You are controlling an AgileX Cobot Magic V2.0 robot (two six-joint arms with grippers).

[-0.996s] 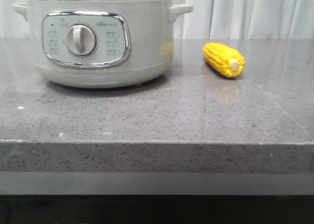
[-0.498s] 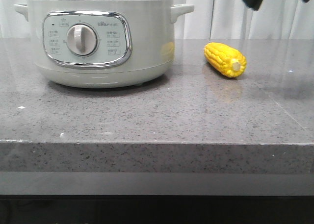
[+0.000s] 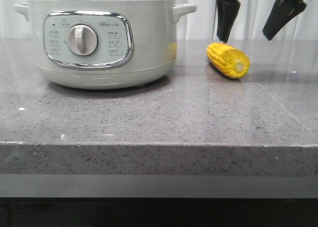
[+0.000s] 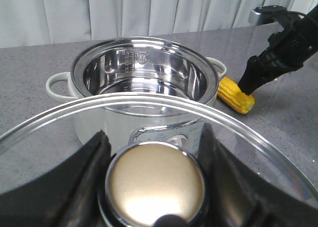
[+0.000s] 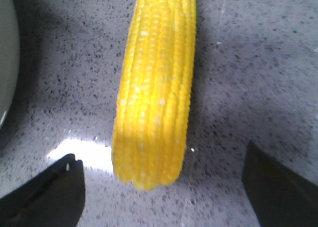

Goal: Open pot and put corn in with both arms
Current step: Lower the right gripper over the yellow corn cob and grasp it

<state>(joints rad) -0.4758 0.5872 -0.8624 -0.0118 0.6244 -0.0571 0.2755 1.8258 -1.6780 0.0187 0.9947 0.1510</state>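
The pot [image 3: 99, 38] stands at the left of the counter, its dial facing the front camera. In the left wrist view the pot [image 4: 144, 78] is open and its steel inside is empty. My left gripper [image 4: 155, 157] is shut on the round knob [image 4: 156, 185] of the glass lid [image 4: 59, 117] and holds the lid up in front of the pot. The corn [image 3: 227, 60] lies on the counter to the right of the pot. My right gripper [image 3: 247, 36] is open and hangs just above the corn [image 5: 156, 88], one finger on each side.
The grey speckled counter [image 3: 149, 117] runs to a front edge close to the camera. White curtains [image 3: 248, 13] hang behind. In the right wrist view the pot's wall [image 5: 6, 63] is close beside the corn.
My right gripper has come down from above into the front view and now hangs open over the corn. The pot and corn have not moved.
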